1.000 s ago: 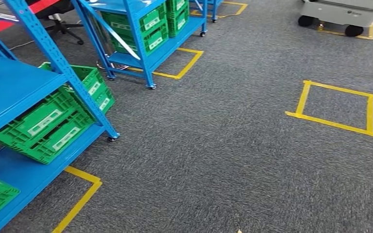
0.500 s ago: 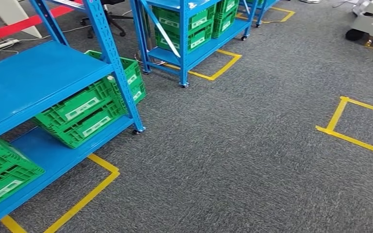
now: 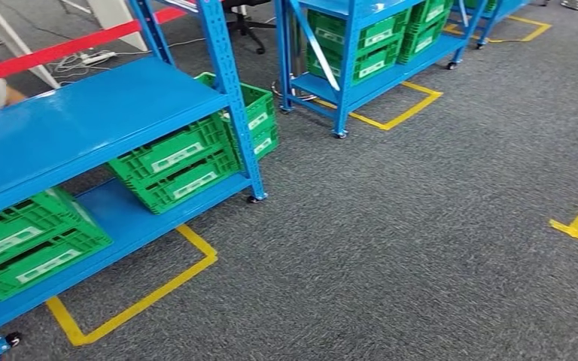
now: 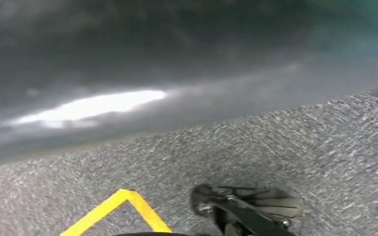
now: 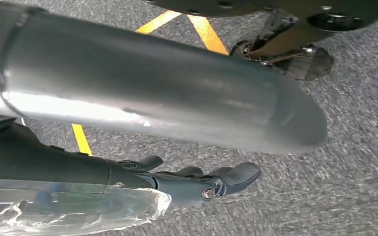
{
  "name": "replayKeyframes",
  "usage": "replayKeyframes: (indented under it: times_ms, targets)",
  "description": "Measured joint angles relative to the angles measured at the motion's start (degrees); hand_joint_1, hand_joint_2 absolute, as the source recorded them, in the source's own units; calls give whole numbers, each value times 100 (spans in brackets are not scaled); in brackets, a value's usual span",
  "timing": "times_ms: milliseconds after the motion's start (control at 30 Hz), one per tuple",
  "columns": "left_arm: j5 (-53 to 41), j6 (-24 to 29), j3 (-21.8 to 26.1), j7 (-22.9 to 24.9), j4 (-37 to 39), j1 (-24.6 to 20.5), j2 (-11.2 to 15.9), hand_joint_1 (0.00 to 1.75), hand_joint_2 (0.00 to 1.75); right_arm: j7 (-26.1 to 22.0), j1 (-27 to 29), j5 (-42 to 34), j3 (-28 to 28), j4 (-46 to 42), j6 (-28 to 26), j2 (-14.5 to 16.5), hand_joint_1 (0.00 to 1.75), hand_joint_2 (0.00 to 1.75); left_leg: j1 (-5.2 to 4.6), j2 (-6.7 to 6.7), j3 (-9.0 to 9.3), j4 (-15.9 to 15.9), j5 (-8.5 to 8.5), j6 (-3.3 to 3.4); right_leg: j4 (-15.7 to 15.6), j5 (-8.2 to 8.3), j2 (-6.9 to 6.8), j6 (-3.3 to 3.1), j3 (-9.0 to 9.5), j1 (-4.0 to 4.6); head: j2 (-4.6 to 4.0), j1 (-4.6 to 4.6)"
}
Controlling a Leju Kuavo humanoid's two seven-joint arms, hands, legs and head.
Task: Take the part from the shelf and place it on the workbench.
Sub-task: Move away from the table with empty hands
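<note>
– Two blue shelves, is that correct?

– No, part of a third shows beyond them. The near shelf (image 3: 83, 120) stands at the left, and the far shelf (image 3: 346, 75) stands behind it, more to the right. Both are on the grey carpet (image 3: 421, 248), each with yellow tape (image 3: 143, 297) around its base.

– What is on them?

– Green crates. On the bottom level of the near shelf, one stack of two crates is nearest at the left, a second stack of two is further along, and a third stack of two is just behind the second. The far shelf carries more green crates (image 3: 361, 45). The crate walls and the shelf board above hide what is inside.

– Where is the part?

– I cannot tell. In the right wrist view, a piece of crinkled clear plastic (image 5: 78, 211) lies against the right hand (image 5: 187, 182), but whether this wraps the part is not visible.

– Does the right hand hold it?

– I cannot tell this either. The dark fingers (image 5: 241, 173) reach out nearly straight, only a little curled, above the carpet. The contact with the plastic is hidden.

– And the left hand?

– The left wrist view gives a blurred grey mass (image 4: 128, 59) over the carpet. How the left hand is, opened or closed, I cannot tell.

– Anything else?

– A red strip (image 3: 60, 49) runs across the far left.
</note>
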Motion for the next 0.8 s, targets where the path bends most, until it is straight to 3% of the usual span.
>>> replayKeyframes:
  times_ms: [33,67,100,167,233,267,300,367,433,500,533,567,600,667,733,800]
  targets:
    - [-48,-8,-12,-1,0,2,0,0,0,4,-10,6,-26,-1,4,2,0,0,1,20,26,-4,65,6,0,-11,-83,-4,-4,12,0,0]
    - [-81,-14,-20,1,0,9,0,0,0,6,-24,13,-46,-1,9,7,0,0,-1,47,169,-233,217,24,0,-24,-155,-5,-2,23,0,-1]
    - [-99,-17,-29,3,0,13,1,0,0,6,-38,19,-63,-2,13,15,0,0,-12,120,399,-622,405,58,0,-39,-221,-3,16,36,0,-2]
    - [-116,-19,-46,5,-1,-3,8,0,0,6,-58,25,-95,-2,18,39,0,0,-71,396,812,-1356,615,151,10,-72,-346,25,66,78,0,4]
    - [-134,-19,-60,8,-2,-27,13,0,0,6,-80,30,-117,-3,20,55,0,0,-121,515,926,-1615,633,216,14,-92,-472,65,115,105,0,11]
    - [-145,-19,-63,11,-2,-25,10,0,0,6,-97,34,-121,-4,20,58,0,0,-118,444,909,-1628,649,236,6,-96,-532,87,136,106,0,12]
    - [-157,-19,-65,15,-2,-12,5,0,0,6,-112,42,-122,-7,21,61,0,0,-105,381,907,-1652,669,257,16,-120,-504,116,146,101,0,12]
    - [-170,-19,-65,25,-4,0,0,0,0,8,-124,56,-123,-11,21,66,0,0,-62,254,907,-1699,709,304,276,-306,-201,179,23,70,0,31]
    - [-187,-21,-65,28,-6,-23,-3,0,0,23,-109,72,-125,-13,21,66,0,0,-40,118,891,-1708,726,332,1003,-662,134,228,-341,26,0,49]
    - [-219,-23,-65,28,-7,-36,-16,0,0,54,-87,95,-128,-13,21,67,0,0,-36,-41,885,-1706,725,338,1679,-850,199,263,-703,1,0,50]
    - [-234,-23,-65,28,-7,-35,-25,0,0,68,-81,108,-128,-13,21,67,0,0,-29,-128,894,-1702,720,331,1730,-768,206,279,-760,-9,0,52]
    - [-251,-22,-65,28,-7,-30,-33,0,0,77,-81,121,-128,-13,21,67,0,0,-17,-214,910,-1697,712,316,1554,-580,220,295,-708,-23,0,51]
    - [-266,-20,-64,31,-7,-26,-42,0,0,84,-82,137,-128,-14,21,67,0,0,-3,-296,928,-1686,696,290,1190,-328,277,316,-562,-48,0,51]
    - [-295,-11,-62,40,-12,-36,-54,0,0,97,-86,161,-128,-16,23,72,0,0,7,-447,926,-1631,651,216,473,-50,541,348,-246,-105,0,67]
    - [-338,-3,-60,51,-18,-49,-58,0,0,115,-88,175,-128,-19,26,81,0,0,7,-580,867,-1580,635,143,202,-83,691,308,-105,-121,0,77]
    - [-397,2,-53,57,-20,-36,-62,0,0,128,-90,193,-131,-23,19,86,0,0,25,-660,820,-1555,634,89,195,-111,583,219,-69,-109,0,73]
